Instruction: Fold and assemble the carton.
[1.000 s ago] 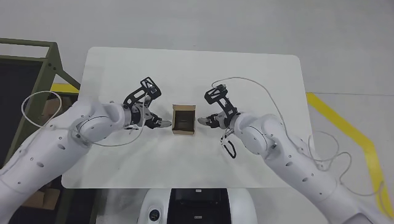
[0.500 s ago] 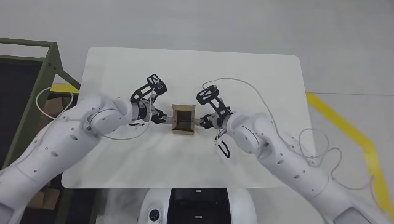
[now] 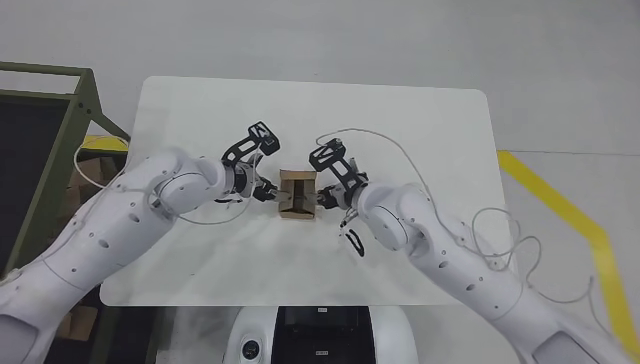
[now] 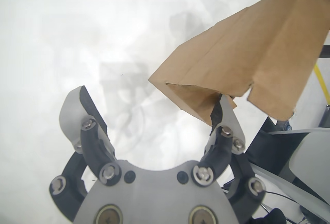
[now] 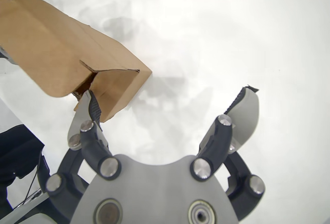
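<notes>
Left gripper (image 4: 152,93): fingers spread wide. One fingertip (image 4: 221,106) is pressed into the near end of the carton (image 4: 245,60), at the edge of a folded end flap. The other finger hangs apart over bare table, touching nothing.

Right gripper (image 5: 168,92): also spread. One fingertip (image 5: 90,101) sits at the dark gap under the flap on the carton's opposite end, and the second finger is well clear.

The wrist views show this finger-to-flap contact. From the top view the fingertips simply meet the carton's two sides. Each wrist view also shows the other arm's finger at the carton's far end.

The top view places the brown carton upright, open side up, between the two grippers, on the near-middle of the white table (image 3: 420,124).

Farther off: a thin cable (image 3: 400,136) loops over the table from the right arm. A green frame (image 3: 60,89) stands beyond the table's left edge, and a yellow floor line (image 3: 545,189) lies to the right.
</notes>
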Action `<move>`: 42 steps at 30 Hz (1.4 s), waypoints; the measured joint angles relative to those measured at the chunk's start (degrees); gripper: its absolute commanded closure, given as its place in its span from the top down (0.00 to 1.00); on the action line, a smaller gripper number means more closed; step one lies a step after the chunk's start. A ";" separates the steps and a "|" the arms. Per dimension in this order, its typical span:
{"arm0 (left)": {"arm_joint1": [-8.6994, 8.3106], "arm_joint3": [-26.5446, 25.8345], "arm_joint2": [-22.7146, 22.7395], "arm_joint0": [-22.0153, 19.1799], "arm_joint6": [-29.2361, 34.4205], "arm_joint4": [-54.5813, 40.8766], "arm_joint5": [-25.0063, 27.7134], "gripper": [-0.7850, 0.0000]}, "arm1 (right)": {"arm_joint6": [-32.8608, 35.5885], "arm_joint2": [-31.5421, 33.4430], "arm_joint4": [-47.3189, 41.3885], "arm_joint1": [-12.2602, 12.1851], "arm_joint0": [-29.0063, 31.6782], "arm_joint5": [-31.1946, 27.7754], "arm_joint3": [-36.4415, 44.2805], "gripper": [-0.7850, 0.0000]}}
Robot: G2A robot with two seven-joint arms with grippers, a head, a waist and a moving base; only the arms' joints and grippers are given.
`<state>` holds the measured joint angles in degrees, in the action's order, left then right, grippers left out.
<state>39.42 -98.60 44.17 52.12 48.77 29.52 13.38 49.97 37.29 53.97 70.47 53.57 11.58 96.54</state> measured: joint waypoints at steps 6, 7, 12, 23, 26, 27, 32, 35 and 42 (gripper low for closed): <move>0.86 0.77 -0.38 -0.37 0.82 0.36 0.09 1.00 | 1.09 -0.71 0.98 0.97 -0.62 0.56 -0.94 1.00; 1.03 0.93 -0.46 -0.43 1.01 0.43 0.09 1.00 | 1.15 -0.87 1.22 1.16 -0.70 0.57 -1.11 1.00; 1.71 1.32 -0.79 -0.66 1.71 0.72 0.07 1.00 | 1.69 -1.62 2.72 1.97 -1.13 1.41 -1.97 1.00; 2.92 2.30 -1.02 -1.02 4.08 1.07 0.81 1.00 | 4.09 -3.81 7.24 4.15 -2.26 4.20 -3.70 1.00; 3.25 2.62 -1.11 -1.20 4.84 1.12 0.93 1.00 | 4.51 -3.97 7.96 4.61 -2.30 4.24 -4.04 1.00; 3.35 2.71 -1.14 -1.26 5.01 1.16 0.93 1.00 | 4.63 -3.99 8.13 4.74 -2.31 4.23 -4.13 1.00; 3.92 3.38 -1.24 -1.61 5.88 1.30 1.04 1.00 | 5.36 -3.86 9.19 5.34 -2.15 3.98 -4.46 1.00; 4.23 3.71 -1.27 -1.77 6.29 1.43 1.08 1.00 | 5.77 -3.66 9.86 5.63 -1.96 3.86 -4.58 1.00; 4.93 4.26 -1.36 -2.09 7.26 1.64 1.12 1.00 | 6.35 -3.15 11.69 6.16 -1.10 3.55 -4.29 1.00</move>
<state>44.35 -94.34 42.82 50.03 56.03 31.17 14.50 56.31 34.14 65.66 76.63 52.48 15.12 92.26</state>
